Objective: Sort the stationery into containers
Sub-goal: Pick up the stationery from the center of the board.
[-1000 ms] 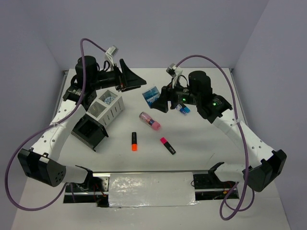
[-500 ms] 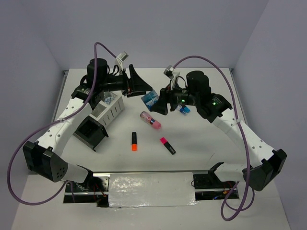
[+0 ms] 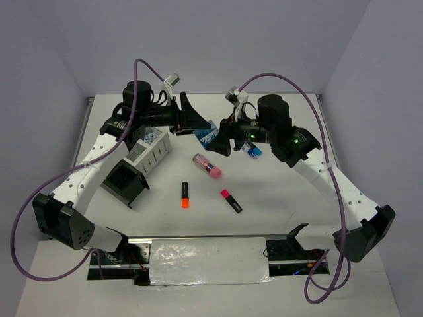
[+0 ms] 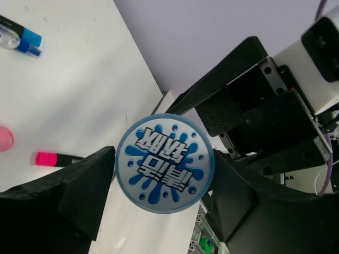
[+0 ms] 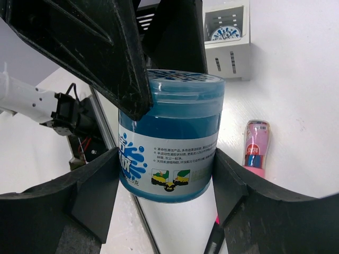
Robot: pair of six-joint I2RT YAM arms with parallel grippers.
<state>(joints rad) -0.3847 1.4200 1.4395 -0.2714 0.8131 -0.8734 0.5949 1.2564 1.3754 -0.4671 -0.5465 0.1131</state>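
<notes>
White table (image 3: 277, 191) — blue jar (image 3: 210, 135) half-hidden behind left hand (image 3: 198, 122).

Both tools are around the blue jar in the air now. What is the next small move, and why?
Probably close the left tool firmly on the blue jar. Its fingers flank the lid, while the right tool holds the jar above the table, so a secure grip should come before any release.

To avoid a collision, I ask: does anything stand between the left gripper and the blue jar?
Nothing visible does. The left gripper has its fingers on both sides of the blue jar, at its lid, while the right gripper holds the jar's body from the opposite side.
</notes>
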